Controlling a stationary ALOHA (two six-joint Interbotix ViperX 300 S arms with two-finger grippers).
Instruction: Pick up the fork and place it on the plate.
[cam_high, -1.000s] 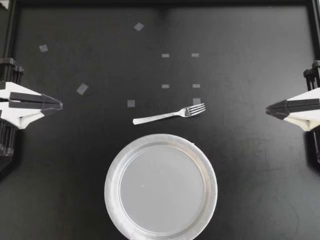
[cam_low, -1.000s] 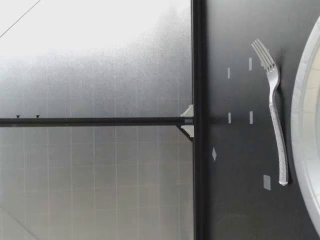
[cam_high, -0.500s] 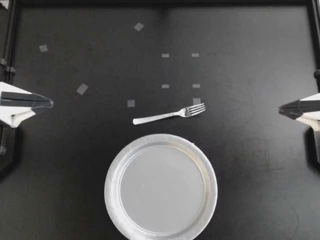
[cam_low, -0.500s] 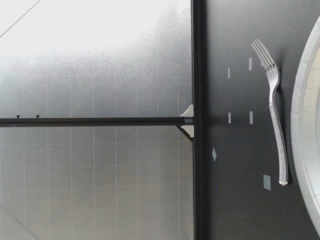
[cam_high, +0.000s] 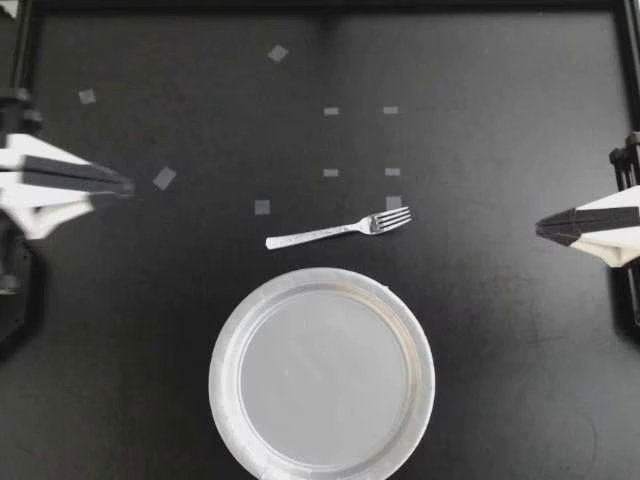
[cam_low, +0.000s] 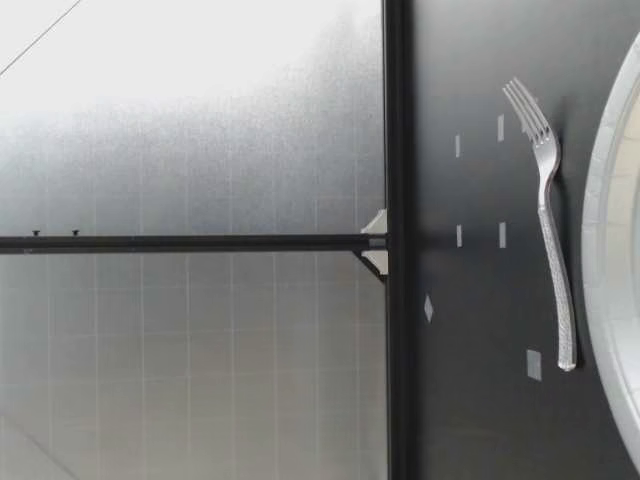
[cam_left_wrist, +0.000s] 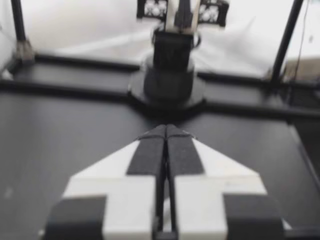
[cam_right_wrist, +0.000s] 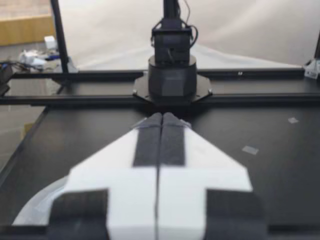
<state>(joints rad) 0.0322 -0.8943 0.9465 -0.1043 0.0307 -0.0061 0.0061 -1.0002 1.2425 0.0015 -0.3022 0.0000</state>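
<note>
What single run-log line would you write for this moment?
stage: pick not begun | silver patterned-handle fork: flat on black table, apart from round silver plate | left gripper: shut, empty | right gripper: shut, empty

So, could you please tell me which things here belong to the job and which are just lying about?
For the job:
fork
plate
left end effector, shut
right end effector, shut

Just lying about:
tape squares scattered on the table
</note>
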